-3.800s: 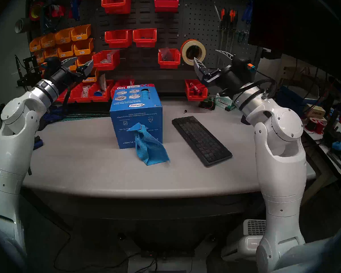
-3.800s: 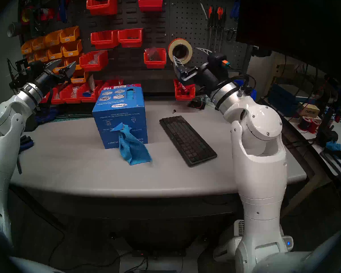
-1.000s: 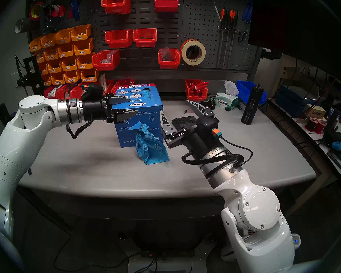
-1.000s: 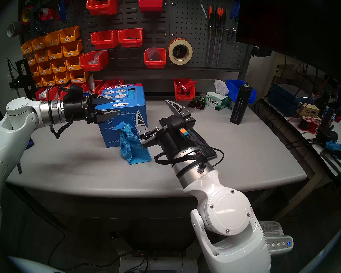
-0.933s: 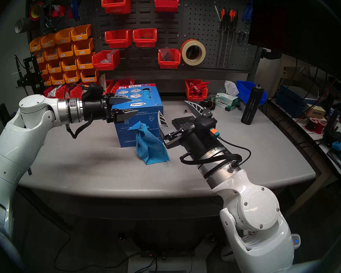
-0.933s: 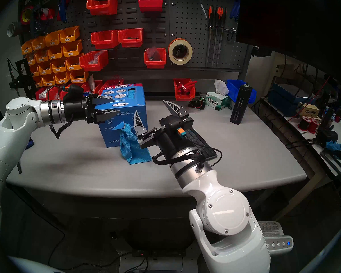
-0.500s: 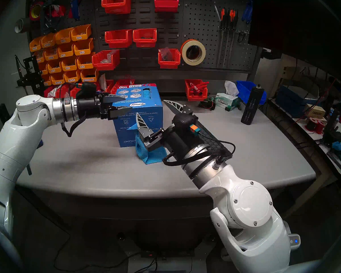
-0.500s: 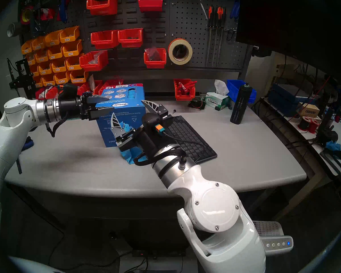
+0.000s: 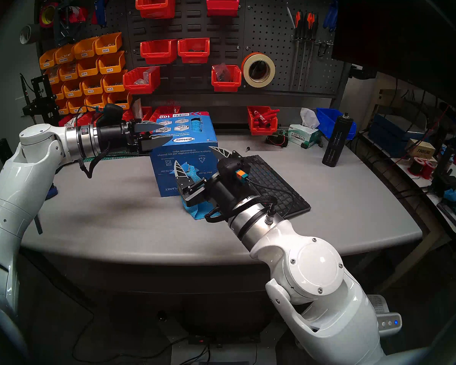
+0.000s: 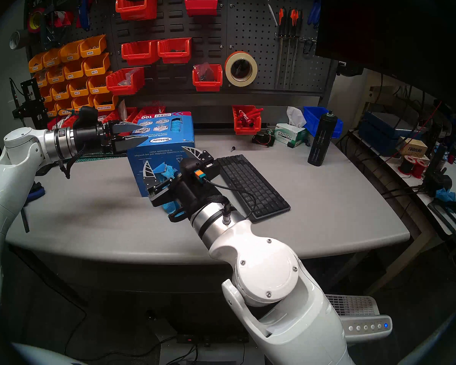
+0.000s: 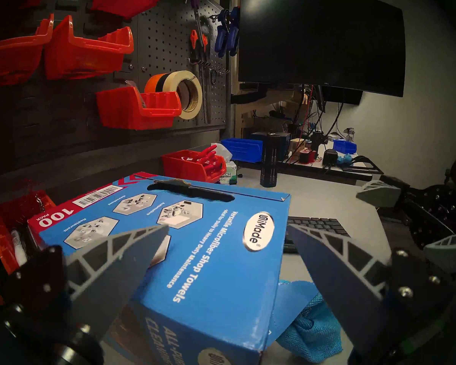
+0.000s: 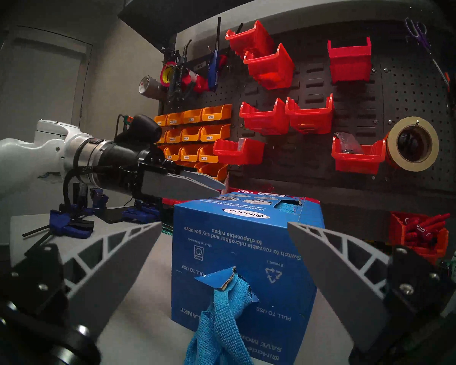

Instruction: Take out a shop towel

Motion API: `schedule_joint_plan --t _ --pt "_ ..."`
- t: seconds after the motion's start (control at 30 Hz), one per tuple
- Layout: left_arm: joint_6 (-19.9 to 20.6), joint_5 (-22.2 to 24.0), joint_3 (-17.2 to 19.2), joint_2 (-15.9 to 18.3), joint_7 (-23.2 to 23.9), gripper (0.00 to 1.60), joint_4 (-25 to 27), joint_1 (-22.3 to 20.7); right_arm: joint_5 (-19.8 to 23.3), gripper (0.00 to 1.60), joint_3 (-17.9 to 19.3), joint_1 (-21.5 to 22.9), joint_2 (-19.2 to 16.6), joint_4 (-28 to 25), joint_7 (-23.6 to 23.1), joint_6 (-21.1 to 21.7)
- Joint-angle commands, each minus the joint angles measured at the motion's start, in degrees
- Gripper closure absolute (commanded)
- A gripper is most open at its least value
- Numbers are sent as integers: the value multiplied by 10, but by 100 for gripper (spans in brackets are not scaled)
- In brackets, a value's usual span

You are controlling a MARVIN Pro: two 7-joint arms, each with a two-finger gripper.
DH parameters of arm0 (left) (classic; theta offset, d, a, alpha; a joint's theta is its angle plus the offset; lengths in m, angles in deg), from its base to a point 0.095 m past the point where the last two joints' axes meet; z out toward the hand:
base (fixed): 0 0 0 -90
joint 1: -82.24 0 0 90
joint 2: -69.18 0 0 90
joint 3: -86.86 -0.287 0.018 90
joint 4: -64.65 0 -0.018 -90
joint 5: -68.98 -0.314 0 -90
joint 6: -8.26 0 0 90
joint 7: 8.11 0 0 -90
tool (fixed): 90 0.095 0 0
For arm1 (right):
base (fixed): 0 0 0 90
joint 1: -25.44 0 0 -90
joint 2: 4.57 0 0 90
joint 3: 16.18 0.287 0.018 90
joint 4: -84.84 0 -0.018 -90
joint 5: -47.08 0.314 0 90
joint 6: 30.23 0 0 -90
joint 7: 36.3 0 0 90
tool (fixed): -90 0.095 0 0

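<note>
Towel first: the shop towel (image 12: 221,327) is bright blue with a woven texture, and it hangs out of a torn slot in the front face of the blue cardboard box (image 12: 248,240). Its lower end lies on the grey table (image 9: 116,225) in front of the box. The upper part is bunched into a narrow neck at the slot, under a small raised flap of card.

The right gripper (image 12: 224,253) is just in front of this slot, pointing at the box face. Its two fingers (image 12: 121,261) are spread wide and hold nothing. In the right wrist view the neck of the towel is between the fingers and a little below the tips; no finger touches the cloth. In the head views the gripper body covers most of the towel, so only some of the upper part shows between the fingers and some of the lower part under the wrist.

The left gripper (image 9: 161,132) is at the upper left edge of the box, almost level, pointing across the top. It is also released and empty. In the left wrist view, the box top (image 11: 195,238) is directly under and ahead of its fingers; whether they touch the card cannot be told.

To the right of the right gripper lies a black keyboard (image 9: 274,182), near the box but apart from it.
</note>
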Motion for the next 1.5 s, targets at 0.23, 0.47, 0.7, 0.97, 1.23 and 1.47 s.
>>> schedule_joint_plan --t 0.23,0.47,0.7,0.97,1.23,1.47 --pt "-4 -2 -11 -3 30 0 4 -50 37 0 -11 39 21 49 56 -19" --pt "-4 -6 -13 3 41 0 -18 -48 45 0 -6 70 42 84 46 -3" --pt "-9 -13 -21 1 49 0 -49 -53 60 0 -2 103 57 126 37 9" --pt "-17 -20 -37 -6 62 0 -70 -68 78 0 8 105 63 164 30 16" --pt "-21 -24 -46 -12 67 0 -76 -77 74 0 4 108 61 167 29 21" --pt "-26 -24 -49 -16 73 0 -74 -79 70 0 -1 113 64 161 30 27"
